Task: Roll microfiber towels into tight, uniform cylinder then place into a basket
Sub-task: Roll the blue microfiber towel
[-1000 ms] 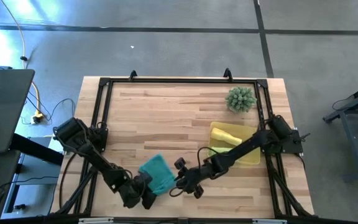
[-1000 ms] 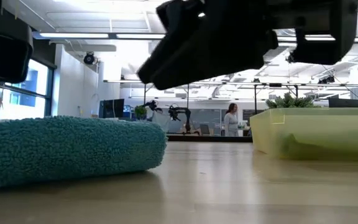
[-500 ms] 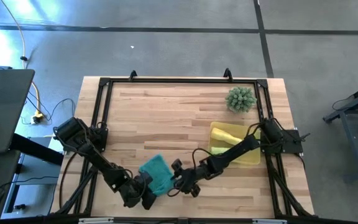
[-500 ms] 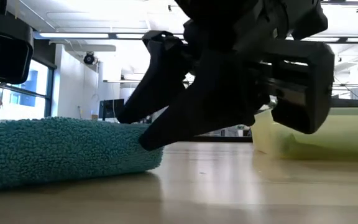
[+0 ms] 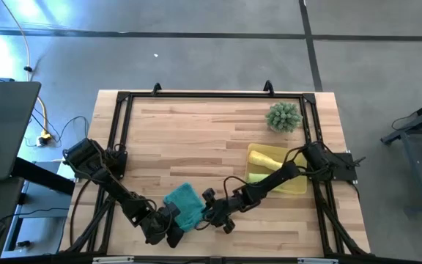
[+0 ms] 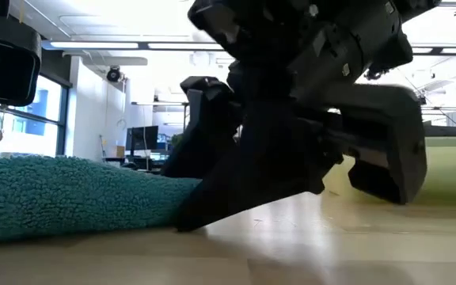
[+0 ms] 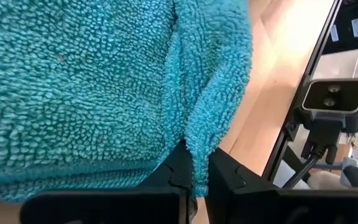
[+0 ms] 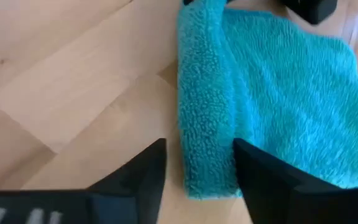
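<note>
One teal towel (image 5: 184, 204), looped microfibre pile, soft and thick, lies folded and not yet rolled at the lower centre of the high view. Left gripper (image 7: 194, 180): pinched shut on its folded edge. Right gripper (image 8: 197, 168): fingers spread, straddling the opposite corner, nothing held. Basket (image 5: 299, 188), translucent yellow plastic with low walls, sits right of centre; a yellow towel (image 5: 268, 156) already lies inside, seemingly rolled. Judged roughly midway: the teal roll and its placement remain. A lime-green towel is visible in the basket too.
</note>
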Controlling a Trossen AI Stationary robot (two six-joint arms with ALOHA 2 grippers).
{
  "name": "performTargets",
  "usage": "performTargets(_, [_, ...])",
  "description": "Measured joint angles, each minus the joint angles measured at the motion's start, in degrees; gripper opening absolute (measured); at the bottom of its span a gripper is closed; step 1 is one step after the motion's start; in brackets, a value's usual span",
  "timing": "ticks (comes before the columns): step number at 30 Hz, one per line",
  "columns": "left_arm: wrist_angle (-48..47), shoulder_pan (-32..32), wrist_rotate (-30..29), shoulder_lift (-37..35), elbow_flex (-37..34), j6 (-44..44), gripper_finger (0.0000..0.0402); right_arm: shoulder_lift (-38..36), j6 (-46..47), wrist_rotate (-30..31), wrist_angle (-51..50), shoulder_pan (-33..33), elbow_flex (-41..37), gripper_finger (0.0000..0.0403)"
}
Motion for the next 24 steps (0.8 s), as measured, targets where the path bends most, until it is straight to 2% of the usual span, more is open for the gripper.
performTargets(3, [0.0,-0.1,1.3,-0.8,-0.1,1.3,0.0018,0.1,3.7,-1.2,-1.1,-0.6,0.1,0.0139])
performTargets(8, [-1.2,-0.1,1.3,-3.0,-0.4,5.1,0.0038,0.1,8.4,-2.4,-3.0,-1.1,0.1,0.0028])
performTargets(9, [-1.3,-0.1,1.3,-3.3,-0.4,6.5,0.0042,0.1,9.2,-2.5,-3.2,-1.2,0.1,0.0016])
performTargets(12, [-3.0,-0.1,1.6,-5.2,-0.4,11.5,0.0055,0.1,14.3,-5.6,-3.8,-1.8,0.1,0.0016])
performTargets(16, [-9.7,-0.2,4.3,-7.6,-0.3,16.4,0.0069,0.1,24.1,-16.9,-4.9,-4.2,0.1,0.0006])
performTargets(21, [-13.3,-1.0,8.1,-10.1,-0.2,21.0,0.0077,0.3,37.4,-31.5,-5.7,-7.6,-0.1,0.0005])
performTargets(24, [-12.7,-1.8,8.2,-11.3,-0.2,24.1,0.0078,0.2,43.9,-35.7,-5.7,-9.5,-0.1,0.0003])
